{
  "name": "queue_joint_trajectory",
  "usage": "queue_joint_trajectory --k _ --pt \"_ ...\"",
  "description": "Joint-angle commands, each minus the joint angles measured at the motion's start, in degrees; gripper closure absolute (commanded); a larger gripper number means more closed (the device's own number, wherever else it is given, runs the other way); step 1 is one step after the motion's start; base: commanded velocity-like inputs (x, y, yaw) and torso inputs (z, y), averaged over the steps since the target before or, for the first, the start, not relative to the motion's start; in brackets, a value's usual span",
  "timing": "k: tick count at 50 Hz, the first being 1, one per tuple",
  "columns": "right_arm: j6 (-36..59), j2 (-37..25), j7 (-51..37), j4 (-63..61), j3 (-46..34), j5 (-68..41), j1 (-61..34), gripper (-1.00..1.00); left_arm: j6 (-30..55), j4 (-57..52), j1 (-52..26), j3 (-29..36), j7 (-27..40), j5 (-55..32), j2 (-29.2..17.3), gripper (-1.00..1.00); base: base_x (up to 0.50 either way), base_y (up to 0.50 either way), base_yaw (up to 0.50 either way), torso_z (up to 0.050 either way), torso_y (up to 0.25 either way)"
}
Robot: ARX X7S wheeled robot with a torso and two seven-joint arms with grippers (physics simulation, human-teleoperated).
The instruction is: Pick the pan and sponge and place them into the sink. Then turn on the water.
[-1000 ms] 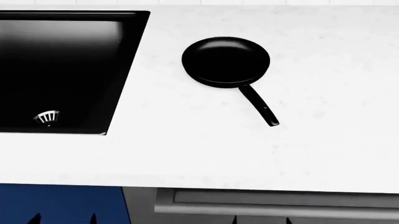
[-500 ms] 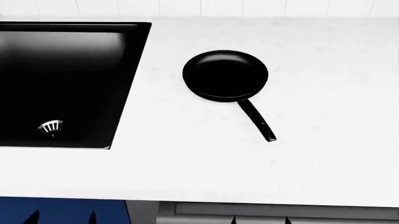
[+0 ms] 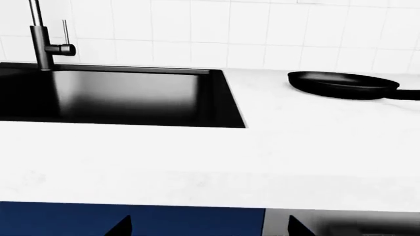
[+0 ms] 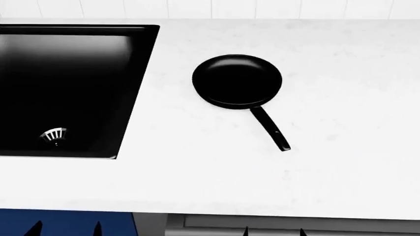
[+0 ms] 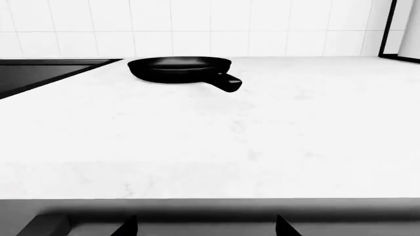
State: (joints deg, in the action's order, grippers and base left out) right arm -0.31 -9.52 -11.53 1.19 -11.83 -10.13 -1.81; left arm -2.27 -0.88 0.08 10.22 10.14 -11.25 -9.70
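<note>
the pan (image 4: 237, 80) sits flat on the white counter (image 4: 341, 162), just beside the sink (image 4: 135, 88) at its 3 o'clock, not touching the rim. its handle (image 4: 270, 128) runs out toward 5 o'clock, angled to the robot's right, which probably makes it an easy reach for the right arm. the sink basin is bare apart from the strainer drain (image 4: 54, 134) near its front corner, and the faucet (image 3: 43, 42) stands at the back edge with no water running. the sponge is not in any view, so i cannot say where it lies. both arms hang low in front of the counter edge. only dark finger tips (image 5: 128, 227) show, spread apart and holding nothing on either side. judging from this, nothing has been moved into the sink yet, and the pan looks like the first pick.
</note>
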Motion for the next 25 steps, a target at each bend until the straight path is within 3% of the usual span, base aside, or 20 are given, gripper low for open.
queue_joint_trajectory --k 1,15,25 --pt "-0.02 -0.29 -0.32 0.08 -0.34 -0.34 -0.14 -1.0 0.36 -0.73 0.28 0.44 0.35 -0.4 -0.51 -1.0 0.0 0.0 0.0 0.0 0.0" --pt "-0.89 -0.53 -2.33 -0.93 -0.14 0.18 0.47 -1.0 1.7 -3.15 1.2 -0.12 0.36 -3.59 -0.92 -1.0 0.0 0.0 0.0 0.0 0.0" --pt "6.01 -2.95 -4.88 -11.2 -1.51 3.36 -0.43 -1.0 13.06 -15.22 -0.44 -0.82 4.14 -6.05 -3.44 -1.0 0.0 0.0 0.0 0.0 0.0"
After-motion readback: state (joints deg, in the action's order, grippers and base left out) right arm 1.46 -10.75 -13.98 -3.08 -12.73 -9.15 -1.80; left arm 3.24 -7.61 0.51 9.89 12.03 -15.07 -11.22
